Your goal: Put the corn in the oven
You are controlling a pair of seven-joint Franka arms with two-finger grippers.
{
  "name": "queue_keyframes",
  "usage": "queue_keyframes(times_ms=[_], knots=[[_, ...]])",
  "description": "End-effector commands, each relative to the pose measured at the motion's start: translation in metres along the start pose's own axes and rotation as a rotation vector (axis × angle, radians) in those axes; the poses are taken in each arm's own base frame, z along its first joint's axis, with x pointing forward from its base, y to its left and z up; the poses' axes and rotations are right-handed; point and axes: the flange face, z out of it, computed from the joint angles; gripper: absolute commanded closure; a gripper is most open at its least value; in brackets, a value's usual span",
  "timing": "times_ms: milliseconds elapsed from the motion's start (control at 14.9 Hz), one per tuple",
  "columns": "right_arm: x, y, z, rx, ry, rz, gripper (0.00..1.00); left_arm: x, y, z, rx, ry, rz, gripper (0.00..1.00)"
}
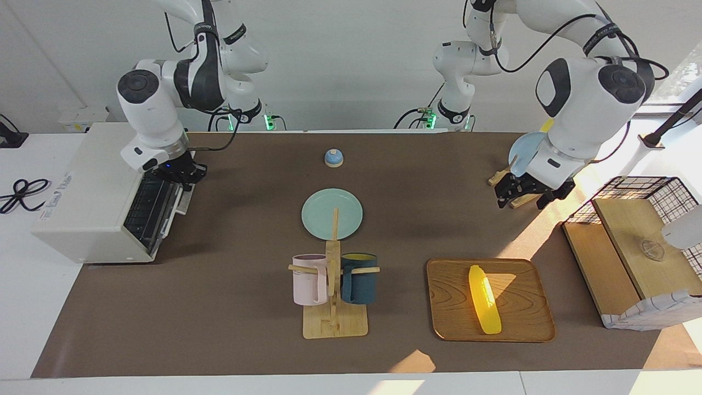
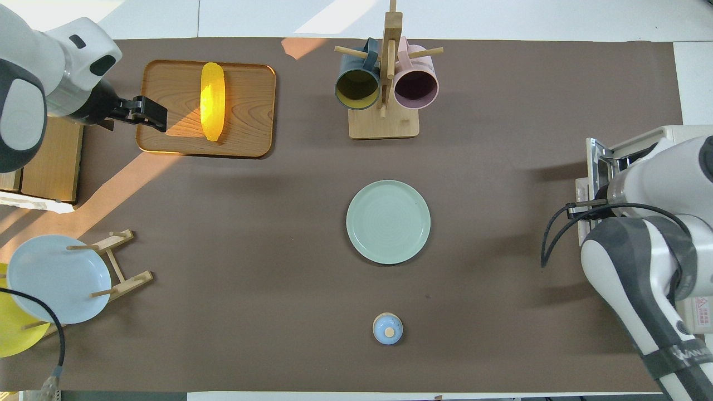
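Note:
The corn (image 1: 484, 300), a glossy yellow cob, lies on a wooden tray (image 1: 526, 321) toward the left arm's end of the table; it also shows in the overhead view (image 2: 212, 108) on the tray (image 2: 250, 111). The off-white oven (image 1: 93, 186) stands at the right arm's end, its dark front with wire rack bars showing; the overhead view shows only part of the oven (image 2: 665, 136). My left gripper (image 1: 525, 200) is open and empty, raised beside the tray's edge (image 2: 159, 113). My right gripper (image 1: 184, 176) is at the oven's front, near the middle.
A green plate (image 1: 332, 214) lies mid-table. A wooden mug stand (image 1: 333, 307) with a pink and a dark blue mug stands farther out, beside the tray. A small blue bell (image 1: 333, 158) sits near the robots. A plate rack (image 2: 120, 267) and a wire-and-wood basket (image 1: 636, 258) stand at the left arm's end.

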Motion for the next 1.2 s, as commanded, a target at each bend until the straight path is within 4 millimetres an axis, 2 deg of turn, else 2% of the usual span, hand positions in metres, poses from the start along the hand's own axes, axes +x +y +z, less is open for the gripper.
queue_keyframes(times_ms=[0, 268, 468, 535, 602, 736, 803, 1004, 1137], knots=[[0.016, 0.012, 0.042, 0.003, 0.041, 0.019, 1.00, 0.040, 0.001, 0.032, 0.009, 0.029, -0.002, 0.00], [0.007, 0.001, 0.086, 0.075, 0.085, 0.069, 1.00, 0.080, 0.015, 0.100, -0.012, 0.079, 0.016, 0.00], [0.010, -0.005, 0.098, 0.117, 0.072, 0.117, 1.00, 0.098, 0.017, 0.134, -0.028, 0.124, 0.018, 0.00], [0.012, -0.018, 0.099, 0.136, 0.077, 0.123, 1.00, 0.101, 0.016, 0.140, -0.032, 0.140, 0.015, 0.00], [0.015, -0.033, 0.096, 0.144, 0.084, 0.118, 1.00, 0.103, 0.015, 0.148, -0.031, 0.139, 0.030, 0.00], [0.021, -0.050, 0.088, 0.147, 0.088, 0.145, 1.00, 0.104, 0.016, 0.150, -0.028, 0.141, 0.072, 0.00], [0.028, -0.057, 0.078, 0.148, 0.090, 0.144, 1.00, 0.105, 0.016, 0.156, -0.028, 0.144, 0.080, 0.00], [0.051, -0.064, 0.045, 0.145, 0.030, 0.138, 1.00, 0.107, 0.022, 0.177, -0.029, 0.145, 0.088, 0.00], [0.059, -0.062, 0.012, 0.143, -0.013, 0.139, 1.00, 0.107, 0.022, 0.181, -0.029, 0.144, 0.091, 0.00]])
